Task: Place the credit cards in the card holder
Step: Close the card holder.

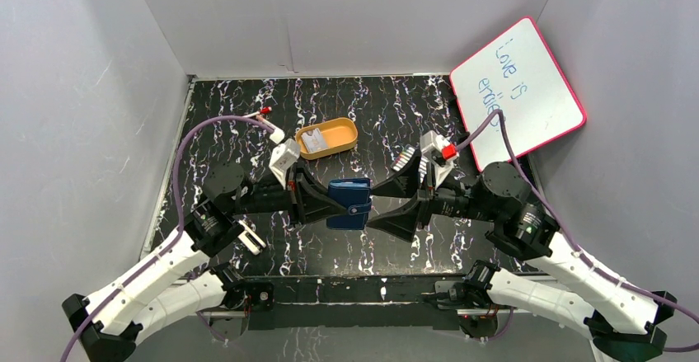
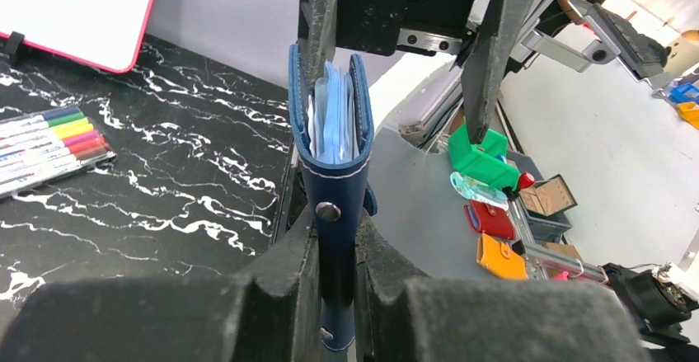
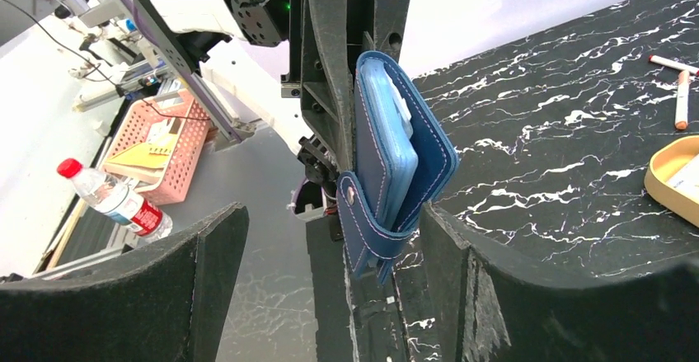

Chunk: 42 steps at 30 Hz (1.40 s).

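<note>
black white-veined marble tabletop: left gripper clamped on stitched navy card holder, edge-up; right gripper spread wide around holder; pale credit card in orange oval tray beyond holder.

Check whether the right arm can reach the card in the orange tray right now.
Probably yes. The right fingers are open and empty, and the card lies exposed in the orange tray. The left fingers, clamped on the card holder, sit close to the path, so go around.
</note>
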Each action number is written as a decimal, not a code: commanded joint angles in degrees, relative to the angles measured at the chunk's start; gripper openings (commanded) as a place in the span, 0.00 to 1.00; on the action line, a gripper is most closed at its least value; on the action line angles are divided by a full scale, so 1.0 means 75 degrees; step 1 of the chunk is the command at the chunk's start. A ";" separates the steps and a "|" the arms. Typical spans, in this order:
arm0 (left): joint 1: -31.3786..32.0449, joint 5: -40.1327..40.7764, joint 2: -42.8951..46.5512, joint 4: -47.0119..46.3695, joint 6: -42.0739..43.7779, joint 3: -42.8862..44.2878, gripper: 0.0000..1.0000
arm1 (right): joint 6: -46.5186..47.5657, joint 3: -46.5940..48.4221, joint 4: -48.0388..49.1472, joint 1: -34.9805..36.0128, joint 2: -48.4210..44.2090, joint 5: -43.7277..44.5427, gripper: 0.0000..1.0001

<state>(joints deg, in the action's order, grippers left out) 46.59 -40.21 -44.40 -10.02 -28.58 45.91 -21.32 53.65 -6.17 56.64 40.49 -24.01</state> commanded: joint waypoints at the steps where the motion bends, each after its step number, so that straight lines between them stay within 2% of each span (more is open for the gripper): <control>1: 0.0085 -0.0402 0.0155 -0.1287 -0.0309 -0.0219 0.00 | -0.0092 0.0286 0.0835 0.0065 0.0200 -0.0133 0.84; 11: 0.0083 0.0068 0.0460 -0.1939 -0.0651 -0.0601 0.00 | -0.0116 0.0199 0.1591 0.0064 0.0755 0.0040 0.83; 18: 0.0083 0.0230 0.0694 -0.1533 -0.0403 -0.0481 0.00 | 0.0006 -0.0003 0.1841 0.0063 0.0503 0.0403 0.82; 24: 0.0081 0.0068 0.0934 -0.1515 -0.0401 -0.0625 0.00 | -0.0071 0.0042 0.1914 0.0068 0.0801 0.0050 0.76; 32: 0.0084 -0.0290 0.1162 -0.1194 -0.0287 -0.0386 0.00 | 0.0224 0.0325 0.1579 0.0063 0.0442 0.0650 0.84; 34: 0.0084 -0.0322 0.1223 -0.1108 -0.0274 -0.0326 0.00 | 0.0166 0.0366 0.1556 0.0062 0.0413 0.0404 0.84; 39: 0.0082 -0.0206 0.1281 -0.1231 -0.0392 -0.0334 0.00 | -0.0292 0.0452 0.1919 0.0059 0.0996 -0.1095 0.80; 42: 0.0081 -0.0123 0.1228 -0.1388 -0.0510 -0.0332 0.00 | -0.0583 0.0404 0.2235 0.0065 0.1188 -0.1294 0.78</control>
<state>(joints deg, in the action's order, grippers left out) 47.00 -40.99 -35.57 -17.41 -31.48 41.04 -22.48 54.94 5.04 56.88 47.37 -28.14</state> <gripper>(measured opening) 0.096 0.797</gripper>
